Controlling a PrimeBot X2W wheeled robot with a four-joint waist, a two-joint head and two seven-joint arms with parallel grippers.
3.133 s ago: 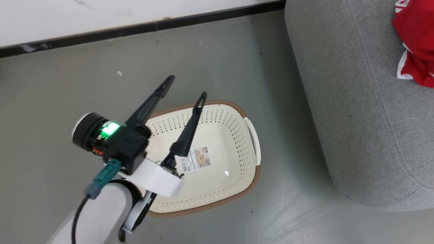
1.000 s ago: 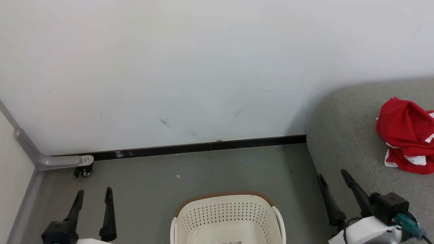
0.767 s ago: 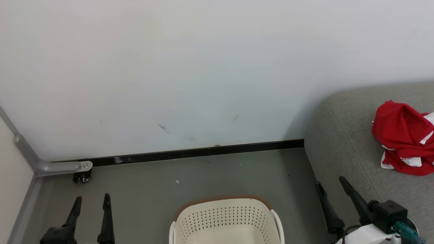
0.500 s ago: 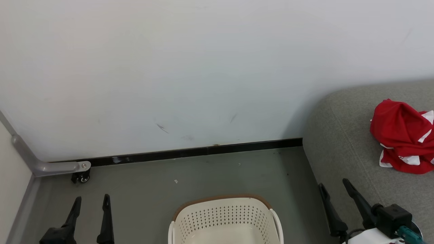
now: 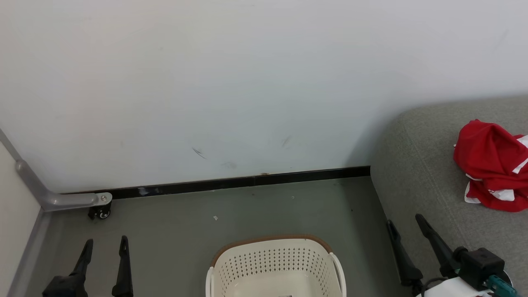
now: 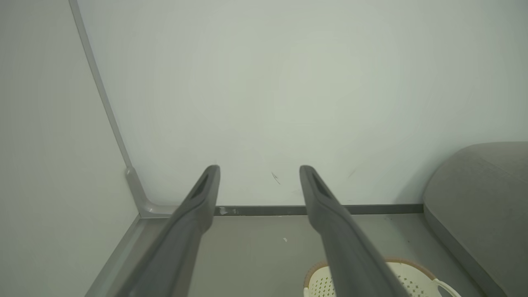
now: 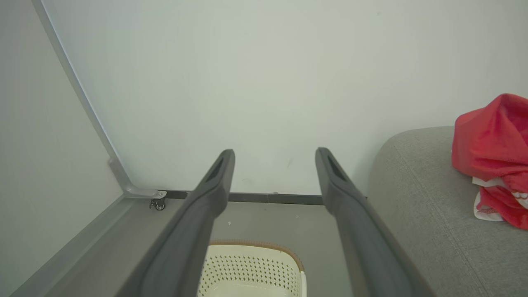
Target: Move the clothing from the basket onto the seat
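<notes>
Clothing: heaped on seat, in from its rounded end; likely delivered. Basket: on floor beside seat's end, visible part bare. Left gripper, right gripper: parted, empty, flanking basket; seemingly parked.

The head camera is looking forward and down from high up, facing the wall, with the basket cut off at its bottom edge. The left wrist camera is sitting lower, looking along the left end effector; the right wrist camera is looking along the right end effector. All three are sharing the baseboard, basket rim and seat.
</notes>
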